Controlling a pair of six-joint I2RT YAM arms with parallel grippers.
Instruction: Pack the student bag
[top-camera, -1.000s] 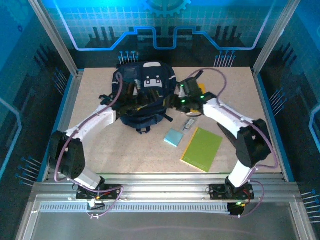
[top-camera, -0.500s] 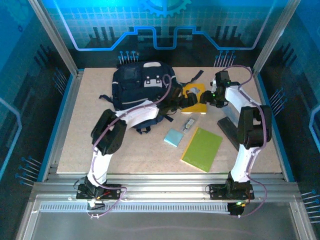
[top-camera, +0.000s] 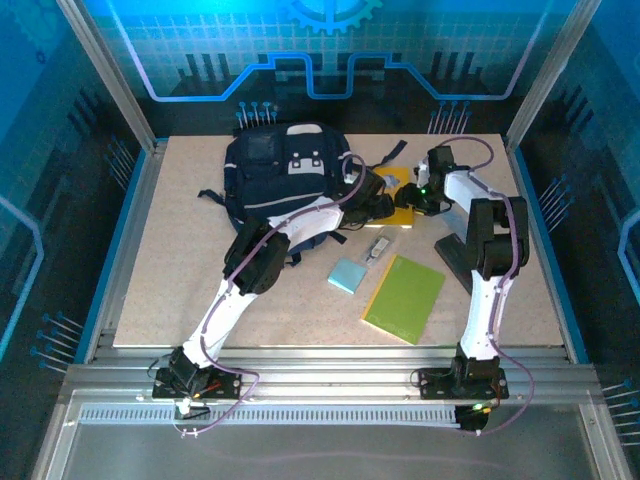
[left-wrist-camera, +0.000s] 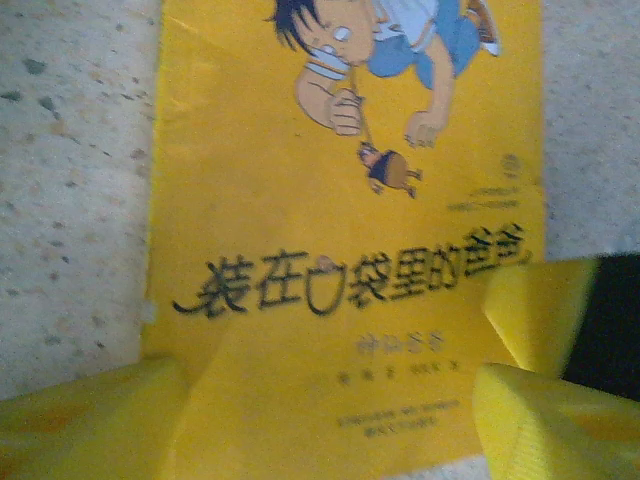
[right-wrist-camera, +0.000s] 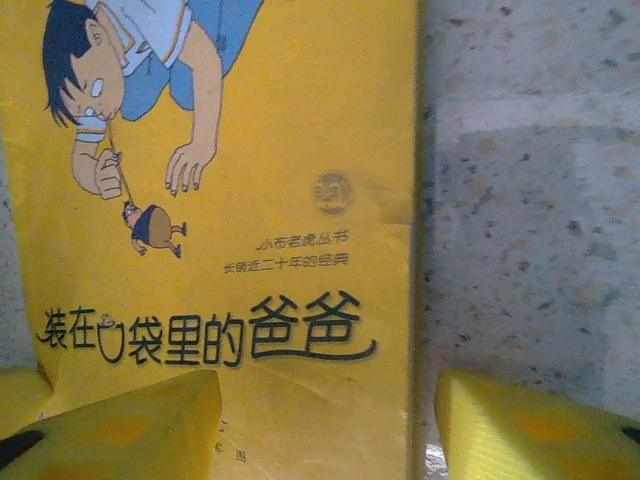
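The student bag (top-camera: 280, 165), dark navy with pale patches, lies at the back of the table, left of centre. Just right of it a yellow picture book (top-camera: 403, 213) lies flat, with a cartoon boy and black Chinese lettering on its cover (left-wrist-camera: 340, 200). My left gripper (top-camera: 383, 200) hovers open over the book's left part, its yellow fingers (left-wrist-camera: 85, 420) spread across the cover's width. My right gripper (top-camera: 421, 196) is open at the book's right edge (right-wrist-camera: 412, 250), one finger (right-wrist-camera: 120, 430) above the cover, the other above bare table.
A green book (top-camera: 403, 298), a small pale blue pad (top-camera: 348, 274) and a small grey item (top-camera: 378, 248) lie in front of the yellow book. A flat black object (top-camera: 452, 258) rests beside the right arm. Metal frame posts border the table.
A second ago the left gripper was over the bag and the right gripper at the bag's right edge. They have since moved right to the yellow book, and the left arm has stretched further towards it.
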